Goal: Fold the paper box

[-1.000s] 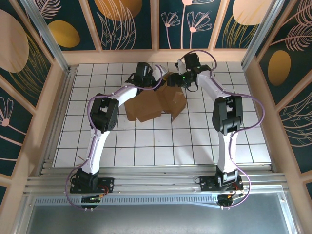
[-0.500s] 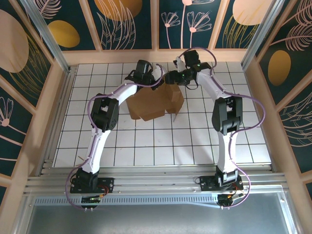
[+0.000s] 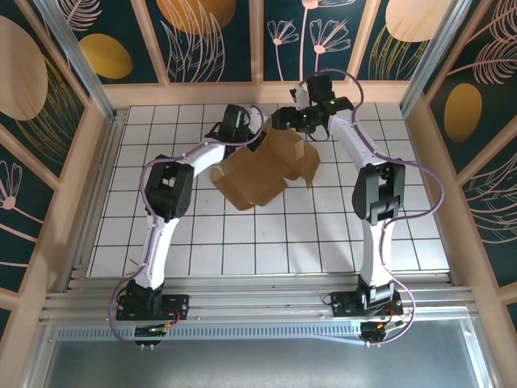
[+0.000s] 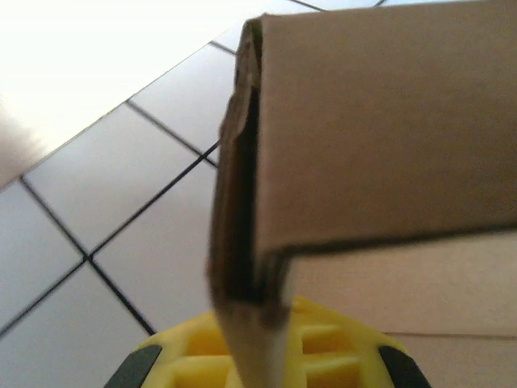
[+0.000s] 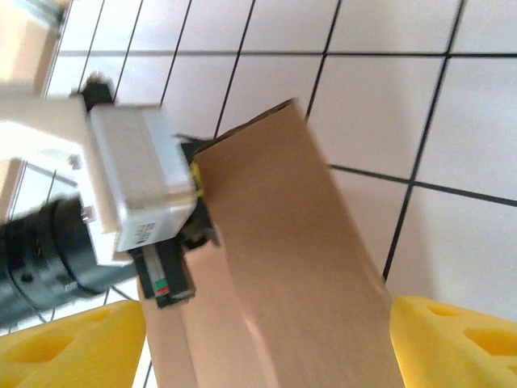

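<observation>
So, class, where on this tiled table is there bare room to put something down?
Free: the near tiles between the two arms, in front of the paper box; the left strip between left arm and wall; the right strip beyond the right arm. Crowded: the far middle, where the left pincer grips the box and the right pincer straddles it.
</observation>
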`<action>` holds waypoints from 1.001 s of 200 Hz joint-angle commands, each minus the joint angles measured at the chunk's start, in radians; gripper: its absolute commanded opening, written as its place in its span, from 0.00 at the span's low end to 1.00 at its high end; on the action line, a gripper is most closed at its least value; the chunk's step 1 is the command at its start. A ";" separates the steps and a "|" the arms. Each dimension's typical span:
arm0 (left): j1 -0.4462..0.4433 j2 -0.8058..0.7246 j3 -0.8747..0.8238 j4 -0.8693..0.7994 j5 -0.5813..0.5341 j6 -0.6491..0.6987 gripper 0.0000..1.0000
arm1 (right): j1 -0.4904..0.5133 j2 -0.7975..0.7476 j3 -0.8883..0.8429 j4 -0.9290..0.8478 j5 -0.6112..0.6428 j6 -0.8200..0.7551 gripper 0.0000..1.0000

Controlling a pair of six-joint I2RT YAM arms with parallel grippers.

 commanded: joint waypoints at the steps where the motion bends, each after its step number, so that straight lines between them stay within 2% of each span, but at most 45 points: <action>1: 0.001 -0.088 -0.205 0.126 -0.111 -0.231 0.00 | -0.018 -0.115 -0.010 0.056 0.150 0.093 0.81; 24: -0.021 -0.164 -0.386 0.293 -0.193 -0.332 0.00 | -0.024 -0.159 -0.064 0.077 0.220 0.133 0.81; 44: -0.055 -0.207 -0.456 0.326 -0.314 -0.387 0.00 | -0.020 -0.215 -0.137 0.107 0.286 0.201 0.81; 65: -0.085 -0.248 -0.533 0.384 -0.426 -0.452 0.00 | 0.006 -0.300 -0.240 0.147 0.401 0.368 0.80; 93: -0.126 -0.292 -0.605 0.444 -0.564 -0.445 0.00 | 0.071 -0.474 -0.480 0.299 0.374 0.616 0.80; 111: -0.136 -0.299 -0.621 0.463 -0.581 -0.431 0.00 | 0.111 -0.600 -0.696 0.486 0.397 0.781 0.73; 122: -0.143 -0.310 -0.643 0.501 -0.586 -0.407 0.00 | 0.114 -0.626 -0.765 0.530 0.381 0.867 0.70; 142: -0.145 -0.312 -0.654 0.536 -0.580 -0.377 0.00 | 0.123 -0.601 -0.741 0.418 0.455 0.917 0.70; 164: -0.148 -0.313 -0.667 0.586 -0.583 -0.335 0.00 | 0.117 -0.573 -0.744 0.399 0.478 0.901 0.71; 200: -0.148 -0.310 -0.685 0.653 -0.570 -0.290 0.00 | 0.110 -0.508 -0.732 0.446 0.410 0.896 0.71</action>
